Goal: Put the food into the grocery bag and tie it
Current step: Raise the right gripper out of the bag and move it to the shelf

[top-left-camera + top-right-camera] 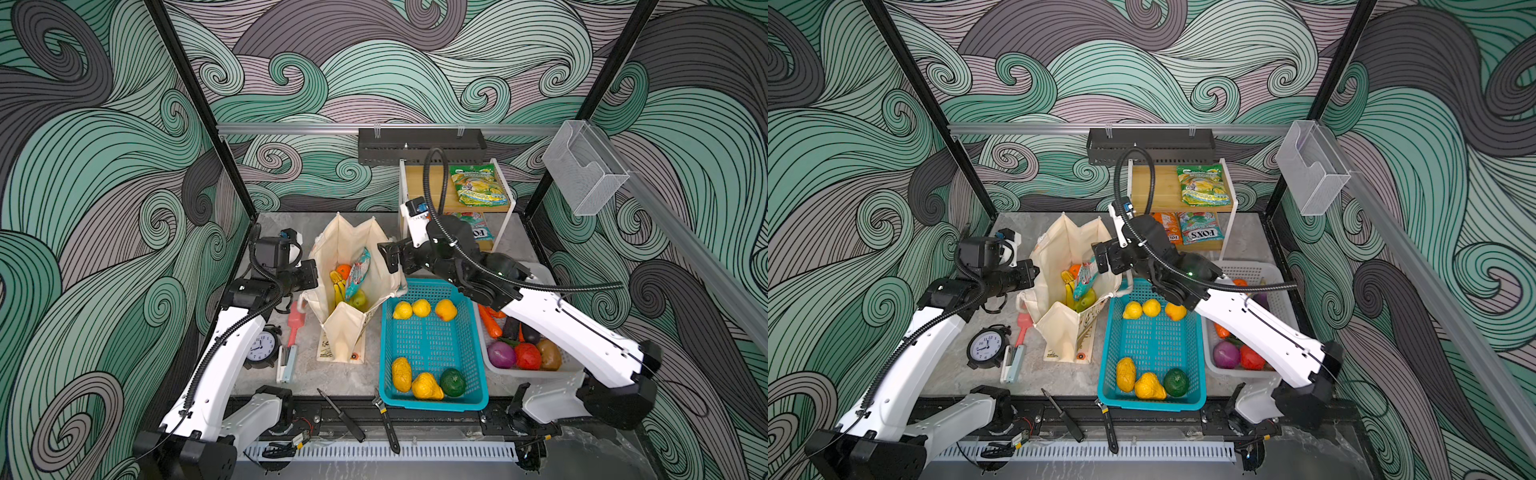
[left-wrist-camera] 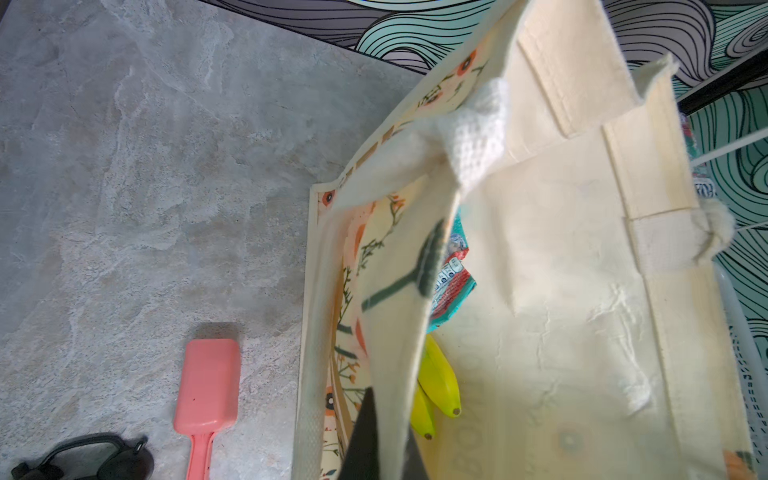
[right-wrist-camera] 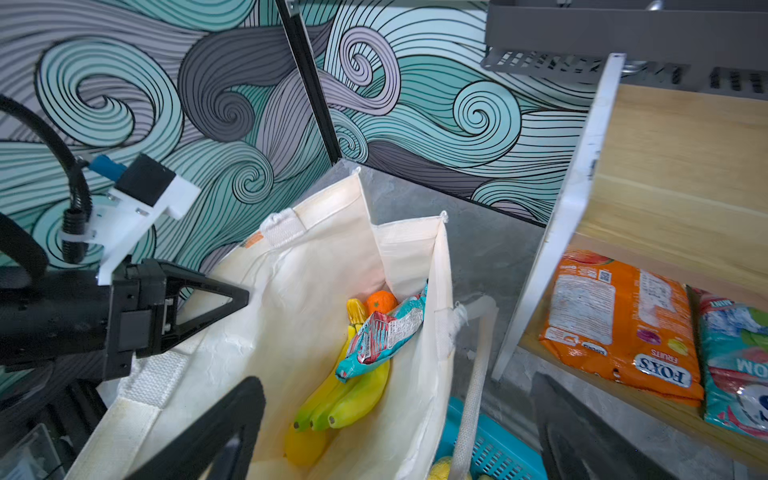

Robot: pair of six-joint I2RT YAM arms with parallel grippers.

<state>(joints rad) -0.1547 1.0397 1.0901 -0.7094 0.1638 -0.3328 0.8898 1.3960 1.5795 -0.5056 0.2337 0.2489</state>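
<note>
The grocery bag (image 1: 345, 241) (image 1: 1067, 241) stands open on the left part of the table. Inside lie a banana bunch (image 3: 353, 395), an orange (image 3: 382, 301) and a teal-red snack packet (image 3: 382, 332) (image 1: 358, 272). My left gripper (image 1: 309, 278) (image 2: 382, 449) is shut on the cloth of the bag's left wall. My right gripper (image 1: 390, 257) (image 3: 397, 384) hangs open above the bag's right rim, and its fingers hold nothing. A white bag handle (image 3: 473, 374) droops between them. A green-yellow packet (image 1: 478, 185) lies on the shelf.
A teal basket (image 1: 434, 405) with yellow and green fruit stands right of the bag. Beyond it a white basket (image 1: 532, 372) holds vegetables under my right arm. A clock (image 1: 262, 347), pink brush (image 1: 295, 320) and stapler (image 1: 286, 361) lie left; screwdriver (image 1: 340, 415) and wrench (image 1: 386, 424) in front.
</note>
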